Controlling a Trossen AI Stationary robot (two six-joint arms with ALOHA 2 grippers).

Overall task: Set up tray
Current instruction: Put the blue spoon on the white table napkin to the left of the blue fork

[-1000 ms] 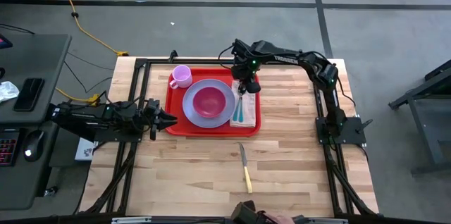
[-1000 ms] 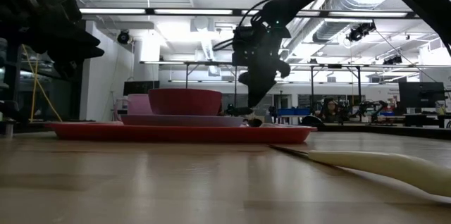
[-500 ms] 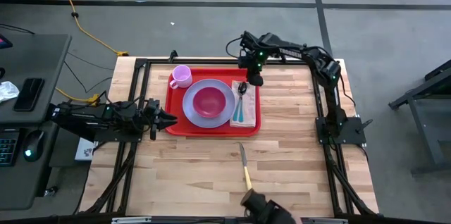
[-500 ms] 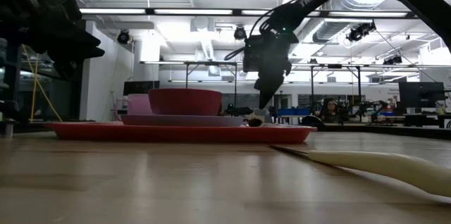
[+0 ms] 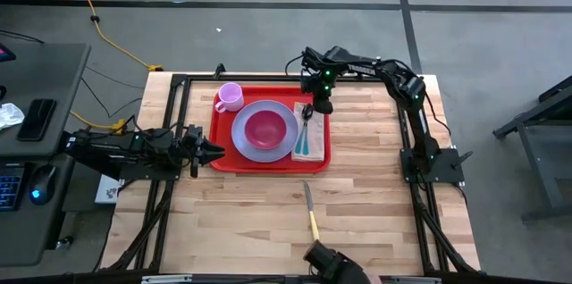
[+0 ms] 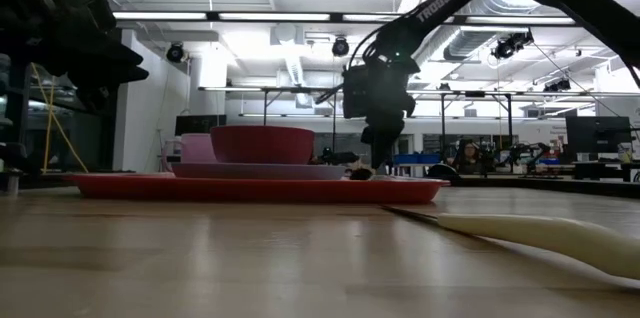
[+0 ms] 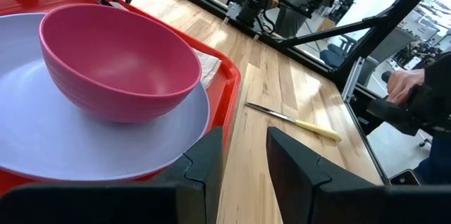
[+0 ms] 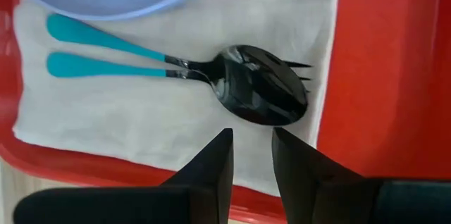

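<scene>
The red tray lies mid-table and carries a lavender plate with a pink bowl, a pink cup and a white napkin. A teal-handled spoon and fork lie on the napkin, the spoon's bowl over the fork's tines. My right gripper hovers open above the spoon's bowl at the tray's far right corner, pointing steeply down and touching nothing. My left gripper waits open beside the tray's left rim.
A knife with a cream handle lies on the bare wood near the table's front edge, its blade toward the tray. A person's hand shows beyond the near edge. Black frame rails run along the table's sides.
My right gripper has shifted from over the napkin's far end toward the tray's far right corner, rolled its wrist and sunk a little. It stays open. The tray and its things have not moved.
</scene>
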